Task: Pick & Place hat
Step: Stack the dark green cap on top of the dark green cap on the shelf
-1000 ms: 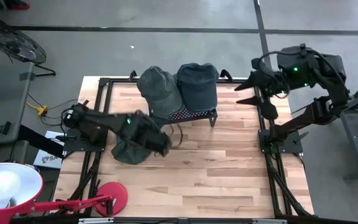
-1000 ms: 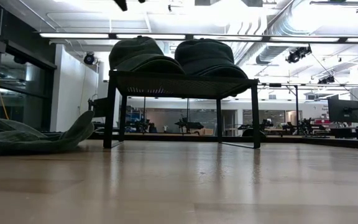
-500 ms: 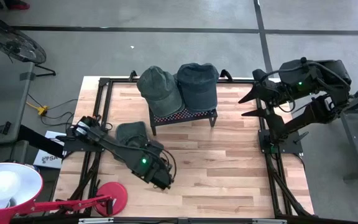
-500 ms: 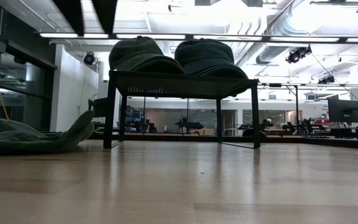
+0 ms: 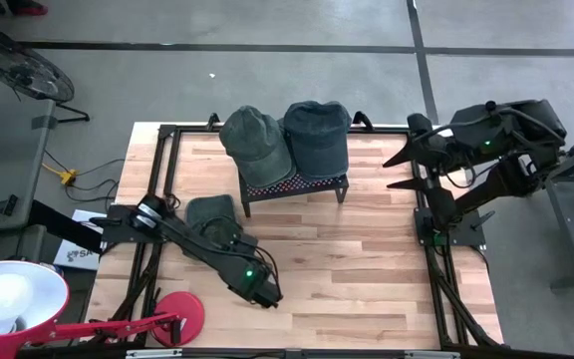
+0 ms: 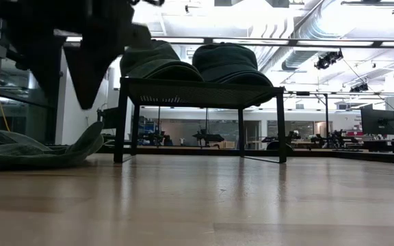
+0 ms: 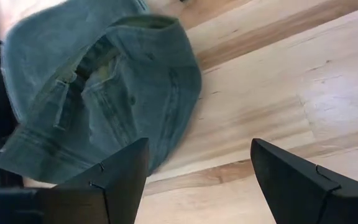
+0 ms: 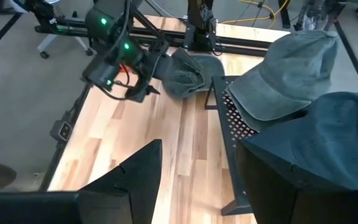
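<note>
Three denim hats are in sight: two sit side by side on the black mesh rack point(image 5: 297, 184) at the back of the wooden table point(image 5: 367, 259), and the third hat point(image 5: 210, 213) lies crumpled on the table surface at the left, in front of the rack's left end. On the rack, the left rack hat point(image 5: 254, 145) is tilted with its edge overlapped by the right rack hat point(image 5: 318, 135).

The left arm stretches diagonally from its base at the table's left edge toward the front middle, passing just beside the loose hat. Its left gripper point(image 5: 265, 292) hangs over bare wood past the hat, fingers spread apart and holding nothing; the left wrist view shows the two dark fingers point(image 7: 114, 180) wide apart with the hat lying beyond them on the planks. In the low view this gripper appears as a dark shape at the upper left, above the table.

The right arm waits folded at the table's right edge, its right gripper point(image 5: 409, 170) pointing inward toward the rack, fingers parted and empty.
</note>
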Robot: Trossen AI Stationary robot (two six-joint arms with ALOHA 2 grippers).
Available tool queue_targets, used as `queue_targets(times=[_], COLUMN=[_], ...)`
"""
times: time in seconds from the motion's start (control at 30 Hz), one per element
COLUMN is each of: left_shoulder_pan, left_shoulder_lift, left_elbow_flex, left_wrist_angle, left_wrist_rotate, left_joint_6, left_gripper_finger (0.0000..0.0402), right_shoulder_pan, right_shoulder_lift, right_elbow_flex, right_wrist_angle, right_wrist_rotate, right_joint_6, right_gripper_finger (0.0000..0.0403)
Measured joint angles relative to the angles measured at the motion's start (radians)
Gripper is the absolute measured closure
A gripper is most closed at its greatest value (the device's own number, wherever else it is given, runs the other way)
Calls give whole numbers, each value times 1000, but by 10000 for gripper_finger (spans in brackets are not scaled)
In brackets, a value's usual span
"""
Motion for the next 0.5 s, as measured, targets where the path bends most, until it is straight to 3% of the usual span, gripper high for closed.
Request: queue_targets(times=[0.5], left_shoulder_pan=[0], left_shoulder_lift=[28], left_elbow_flex=[-118], left_wrist_angle=[102], left_wrist_rotate=[-5], left_joint_6=[-36], left_gripper_finger=[127], right_shoulder_pan=[29], right_shoulder_lift=[0], right_elbow_flex=[0], right_wrist_angle=[4], right_wrist_rotate=[33], right_joint_6=[27], right_gripper_finger=[206])
